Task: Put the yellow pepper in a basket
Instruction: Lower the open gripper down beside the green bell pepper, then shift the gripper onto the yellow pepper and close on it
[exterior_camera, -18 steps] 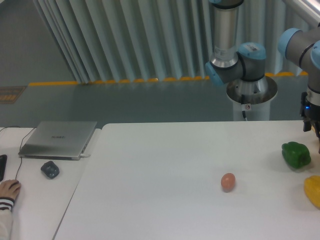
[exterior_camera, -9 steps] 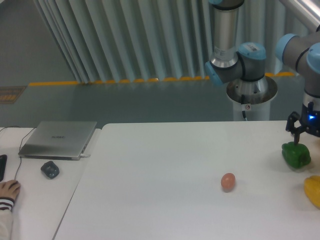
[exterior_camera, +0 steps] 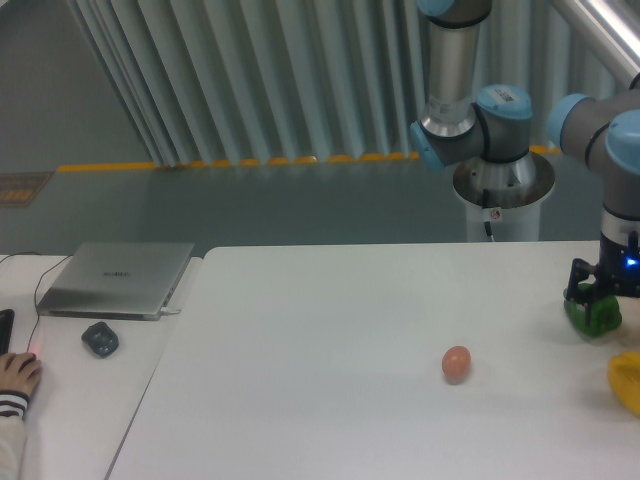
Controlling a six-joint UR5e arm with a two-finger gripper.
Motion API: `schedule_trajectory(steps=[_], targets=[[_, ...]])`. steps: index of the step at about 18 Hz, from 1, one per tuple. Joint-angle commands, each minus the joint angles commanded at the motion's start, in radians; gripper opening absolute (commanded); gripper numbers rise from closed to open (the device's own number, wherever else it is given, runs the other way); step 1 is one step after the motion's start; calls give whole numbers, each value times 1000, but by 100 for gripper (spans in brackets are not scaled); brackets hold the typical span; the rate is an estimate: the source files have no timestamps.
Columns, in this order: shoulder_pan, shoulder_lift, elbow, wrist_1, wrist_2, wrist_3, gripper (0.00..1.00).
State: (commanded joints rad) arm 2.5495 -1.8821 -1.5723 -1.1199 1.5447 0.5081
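Nearest to us, the yellow pepper (exterior_camera: 627,381) lies at the table's (exterior_camera: 330,340) right edge, partly cut off by the frame. Left of it sits a brownish egg (exterior_camera: 456,363). Farther back, our gripper (exterior_camera: 594,296) is at the green pepper (exterior_camera: 593,314), fingers spread; we cannot tell whether they press it. A laptop (exterior_camera: 118,278) rests far left.
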Motion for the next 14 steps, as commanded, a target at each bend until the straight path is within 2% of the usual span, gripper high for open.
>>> schedule_trajectory(steps=[6, 14], targets=[[1, -28, -6, 8, 6, -106, 100], [1, -61, -44, 66, 64, -192, 100]])
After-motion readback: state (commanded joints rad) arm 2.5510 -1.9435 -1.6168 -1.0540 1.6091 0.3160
